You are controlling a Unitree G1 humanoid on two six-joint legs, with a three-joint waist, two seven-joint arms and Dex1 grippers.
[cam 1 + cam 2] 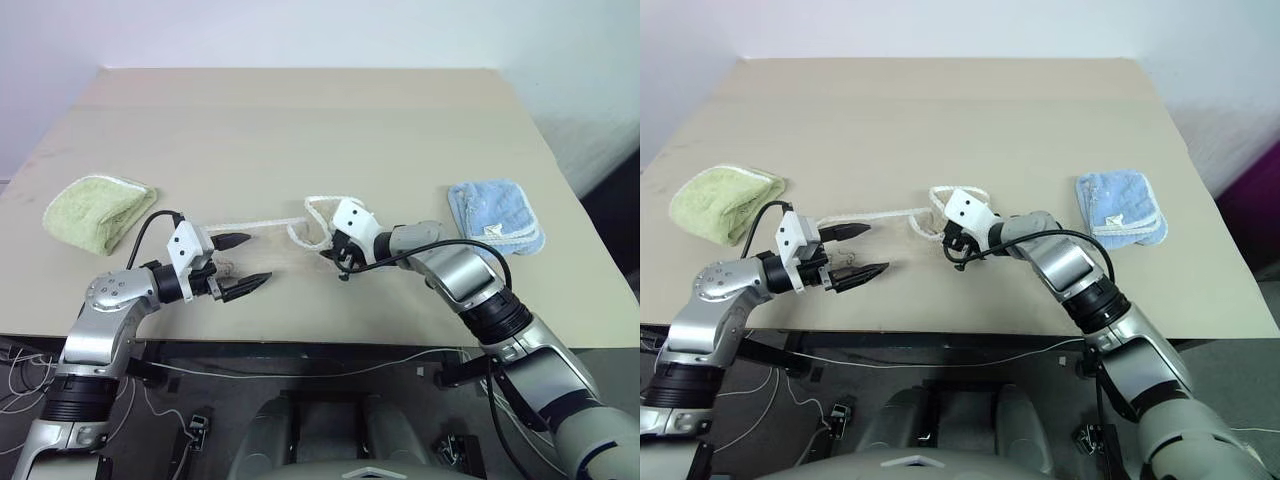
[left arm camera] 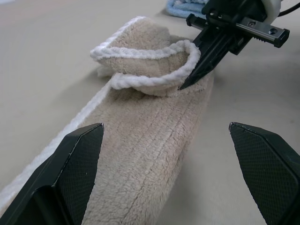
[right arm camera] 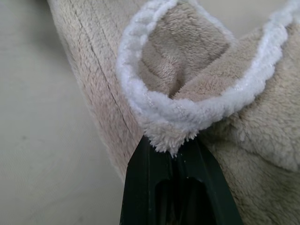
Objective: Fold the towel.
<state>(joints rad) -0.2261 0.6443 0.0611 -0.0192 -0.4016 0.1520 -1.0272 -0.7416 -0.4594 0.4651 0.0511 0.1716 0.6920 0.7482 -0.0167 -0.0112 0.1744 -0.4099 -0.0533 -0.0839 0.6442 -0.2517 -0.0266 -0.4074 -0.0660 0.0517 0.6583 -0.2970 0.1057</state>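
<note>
Across your beige tabletop [image 1: 300,130] the towel [image 2: 150,136] lies in a long strip between both arms. Your right tool [image 3: 176,154] pinches its white corded edge; your left tool [image 1: 243,264] gapes wide beside it.

My right gripper [image 3: 171,154] has its two black fingers pinched together on the white corded edge of the towel [image 2: 150,140], wrist angled downward and toward my left. My left gripper [image 1: 243,265] hovers level, fingers spread wide, pointing across at my right one, with the cloth lying between its fingertips [image 2: 77,154].
</note>
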